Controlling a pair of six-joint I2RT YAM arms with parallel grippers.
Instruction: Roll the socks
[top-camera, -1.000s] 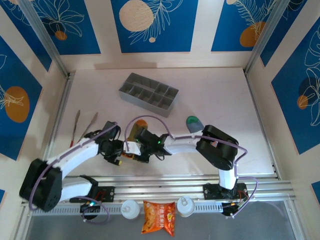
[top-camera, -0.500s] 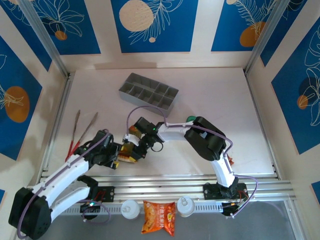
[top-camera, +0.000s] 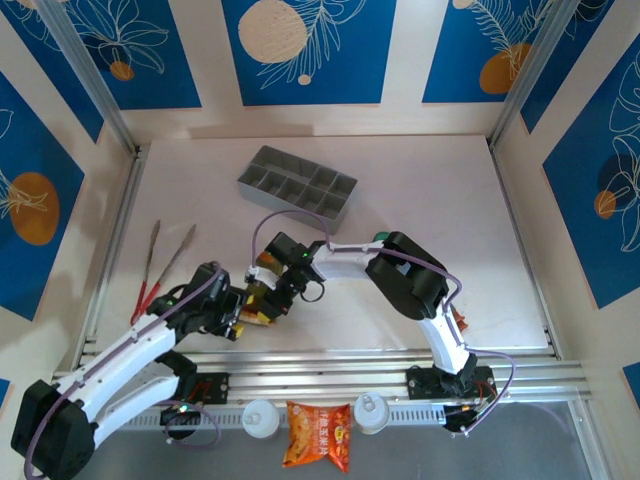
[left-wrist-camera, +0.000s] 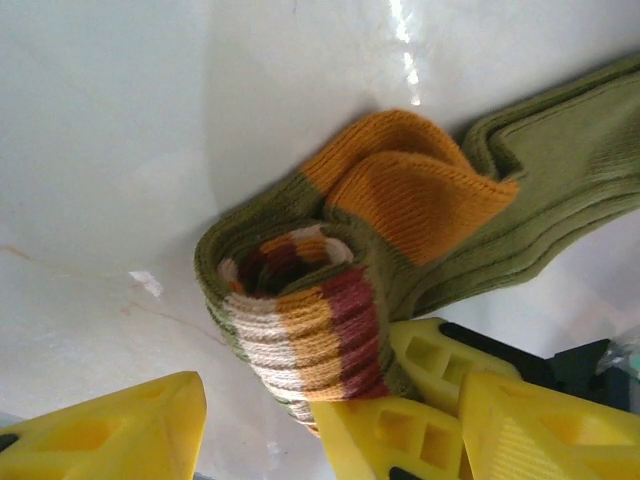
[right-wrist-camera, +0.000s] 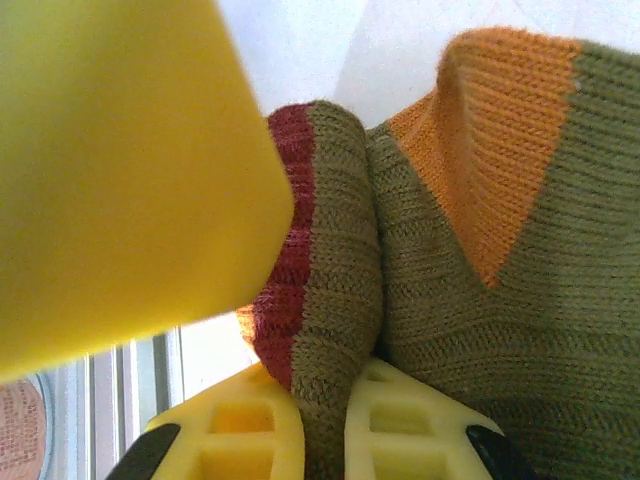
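Observation:
The olive-brown sock (left-wrist-camera: 420, 190), with an orange toe and cream, orange and maroon stripes, lies partly rolled on the white table; in the top view the sock (top-camera: 257, 301) sits between both grippers. My right gripper (right-wrist-camera: 325, 430) is shut on a fold of the roll (right-wrist-camera: 340, 300), and in the top view the right gripper (top-camera: 273, 293) comes in from the right. My left gripper (left-wrist-camera: 320, 432) stands open astride the striped end; its left finger (left-wrist-camera: 100, 430) is clear of the fabric. From above, the left gripper (top-camera: 238, 313) is just left of the roll. The grey-blue sock's green toe (top-camera: 382, 238) peeks from behind the right arm.
A grey compartment tray (top-camera: 298, 190) stands further back. Red-handled tongs (top-camera: 160, 262) lie at the left. An orange snack packet (top-camera: 318, 436) and two white bottles (top-camera: 260, 418) (top-camera: 372, 412) sit beyond the near rail. Open table lies to the right.
The right arm's elbow swung left and away while its gripper kept hold of the sock. The left arm drew back toward the lower left, and its jaws stayed open.

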